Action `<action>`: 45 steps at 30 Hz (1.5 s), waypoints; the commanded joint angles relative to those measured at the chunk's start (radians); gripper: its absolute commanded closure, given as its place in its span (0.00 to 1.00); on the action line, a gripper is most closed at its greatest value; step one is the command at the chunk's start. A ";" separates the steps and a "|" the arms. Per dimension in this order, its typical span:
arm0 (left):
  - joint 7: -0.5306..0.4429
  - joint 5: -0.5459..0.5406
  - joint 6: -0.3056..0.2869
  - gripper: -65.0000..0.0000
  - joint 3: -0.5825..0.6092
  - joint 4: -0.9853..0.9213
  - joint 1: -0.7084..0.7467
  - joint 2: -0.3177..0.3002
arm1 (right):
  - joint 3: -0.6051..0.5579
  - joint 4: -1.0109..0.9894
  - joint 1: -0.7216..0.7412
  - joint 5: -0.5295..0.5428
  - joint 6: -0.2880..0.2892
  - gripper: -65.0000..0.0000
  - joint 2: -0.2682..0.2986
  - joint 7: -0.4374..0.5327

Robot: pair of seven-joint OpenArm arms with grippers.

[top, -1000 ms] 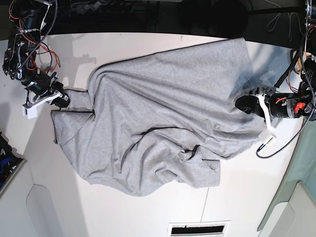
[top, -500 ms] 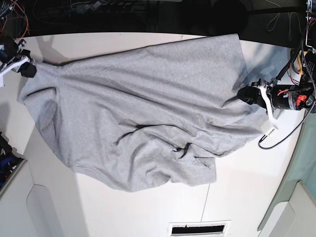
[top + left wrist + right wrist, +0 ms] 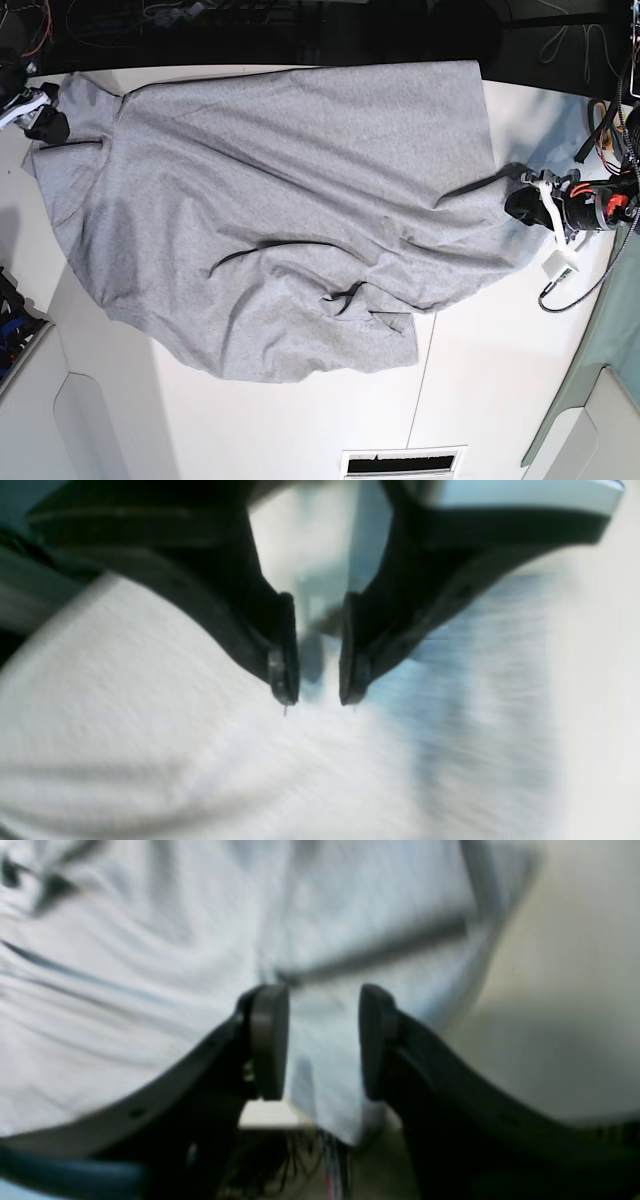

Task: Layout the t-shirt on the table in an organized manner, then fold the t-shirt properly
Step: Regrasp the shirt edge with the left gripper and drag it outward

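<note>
The grey t-shirt [image 3: 280, 200] lies spread and wrinkled over the white table [image 3: 500, 380], plain side up, with a folded lump near its front edge. My right gripper [image 3: 45, 115] is at the shirt's far left corner. In the right wrist view this gripper [image 3: 322, 1040] stands open, and a flap of the t-shirt [image 3: 325, 1070] hangs loosely between its pads. My left gripper [image 3: 515, 200] is at the shirt's right edge, where the cloth is drawn to a point. In the left wrist view its jaws [image 3: 318, 690] stand nearly together, with the t-shirt [image 3: 200, 760] below them.
A thin dark seam [image 3: 420, 390] runs across the table in front of the shirt. A dark slot [image 3: 400, 463] sits at the front edge. Cables [image 3: 570, 285] trail beside the left arm. Blue and black gear [image 3: 12, 320] lies off the table's left side.
My right gripper has dragged the shirt's left corner far to the back left, spreading the cloth, and has now opened. The left gripper stayed part open and shifted slightly right.
</note>
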 commanded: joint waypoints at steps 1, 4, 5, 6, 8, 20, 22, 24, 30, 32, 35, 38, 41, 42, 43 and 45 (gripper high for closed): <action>-0.029 0.006 0.008 0.73 -0.011 0.013 -0.020 -0.022 | 0.010 0.040 0.016 0.030 0.026 0.64 0.017 0.019; -0.050 0.040 0.008 0.73 -0.011 0.010 -0.040 -0.022 | 0.005 0.081 0.051 0.031 0.030 0.64 0.017 0.019; -0.053 0.051 0.008 0.73 -0.011 0.004 -0.047 -0.022 | -0.001 0.083 0.065 0.030 0.030 0.64 0.017 0.019; -0.063 0.062 0.008 0.73 -0.011 -0.006 -0.058 -0.021 | -0.010 0.083 0.076 0.030 0.030 0.64 0.017 0.020; -0.097 0.096 0.011 0.73 -0.011 -0.040 -0.079 -0.017 | -0.042 0.074 0.098 0.023 0.030 0.72 0.017 0.024; -0.158 0.193 -0.005 1.00 -0.011 -0.294 -0.194 0.105 | -0.327 -0.150 0.243 -0.267 0.029 1.00 0.017 0.143; -0.185 0.243 -0.004 1.00 -0.011 -0.330 -0.209 0.122 | -0.337 -0.185 0.248 -0.282 0.026 1.00 0.017 0.144; -0.244 0.303 0.014 1.00 -0.011 -0.375 -0.240 0.132 | -0.336 -0.199 0.244 -0.283 0.026 1.00 0.020 0.143; -0.327 0.432 0.105 1.00 -0.011 -0.534 -0.438 0.183 | -0.330 -0.203 0.229 -0.299 0.026 1.00 0.025 0.138; -0.327 0.446 0.105 1.00 -0.011 -0.600 -0.503 0.207 | -0.330 -0.203 0.228 -0.299 0.026 1.00 0.023 0.135; -0.333 0.447 0.105 1.00 -0.009 -0.685 -0.589 0.235 | -0.330 -0.203 0.228 -0.300 0.026 1.00 0.023 0.135; -0.312 0.434 0.105 1.00 -0.009 -0.700 -0.644 0.239 | -0.330 -0.203 0.228 -0.300 0.026 1.00 0.023 0.120; -0.223 0.355 0.071 1.00 -0.009 -0.684 -0.681 0.224 | -0.328 -0.203 0.227 -0.300 0.025 1.00 0.023 0.119; -0.184 0.315 0.042 1.00 -0.009 -0.669 -0.684 0.218 | -0.328 -0.203 0.227 -0.300 0.025 1.00 0.023 0.119; -0.146 0.276 0.019 1.00 -0.009 -0.649 -0.683 0.212 | -0.327 -0.203 0.227 -0.300 0.025 1.00 0.023 0.119; -0.079 0.214 0.002 1.00 -0.009 -0.610 -0.664 0.199 | -0.327 -0.203 0.228 -0.299 0.021 1.00 0.023 0.120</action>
